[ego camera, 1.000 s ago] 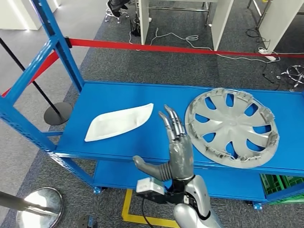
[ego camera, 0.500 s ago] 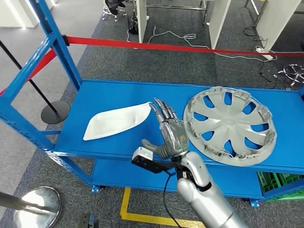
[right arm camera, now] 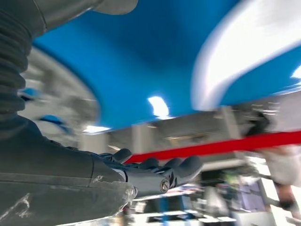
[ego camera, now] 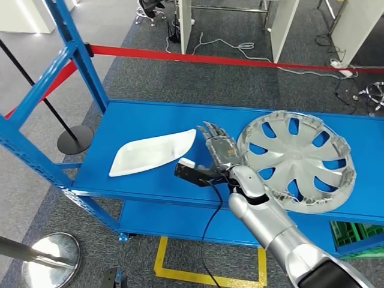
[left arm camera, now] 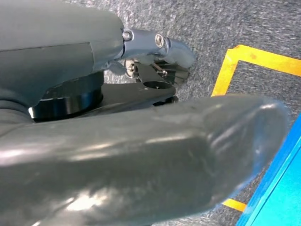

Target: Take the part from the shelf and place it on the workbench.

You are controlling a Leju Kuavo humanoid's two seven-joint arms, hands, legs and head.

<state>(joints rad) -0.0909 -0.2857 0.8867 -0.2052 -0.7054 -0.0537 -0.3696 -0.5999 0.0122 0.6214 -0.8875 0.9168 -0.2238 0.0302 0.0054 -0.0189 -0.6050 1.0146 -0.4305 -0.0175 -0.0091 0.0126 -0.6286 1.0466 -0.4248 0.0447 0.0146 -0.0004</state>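
A white, long curved part point(ego camera: 152, 152) lies on the left half of the blue shelf point(ego camera: 135, 117). To its right lies a silver wheel cover point(ego camera: 296, 159). My right hand point(ego camera: 219, 153) is stretched out over the shelf between the two, fingers straight and apart, holding nothing. Its fingertips are just right of the white part's pointed end. The right wrist view is blurred: dark fingers point(right arm camera: 160, 172) are extended, with the white part point(right arm camera: 245, 52) and wheel cover point(right arm camera: 60, 94) to either side. My left hand point(left arm camera: 142, 155) hangs over the floor and grips nothing.
A red barrier tape point(ego camera: 226, 60) runs behind the shelf, whose blue upright point(ego camera: 77, 54) stands at the back left. Stanchion bases point(ego camera: 74, 139) rest on the carpet at left. Yellow floor tape point(ego camera: 204, 277) lies below the shelf, and a green crate point(ego camera: 357, 240) sits under it at right.
My right hand has reached forward from the shelf's front edge and tipped down flatter over the shelf, closer to the white part's tip. The camera shifted slightly.
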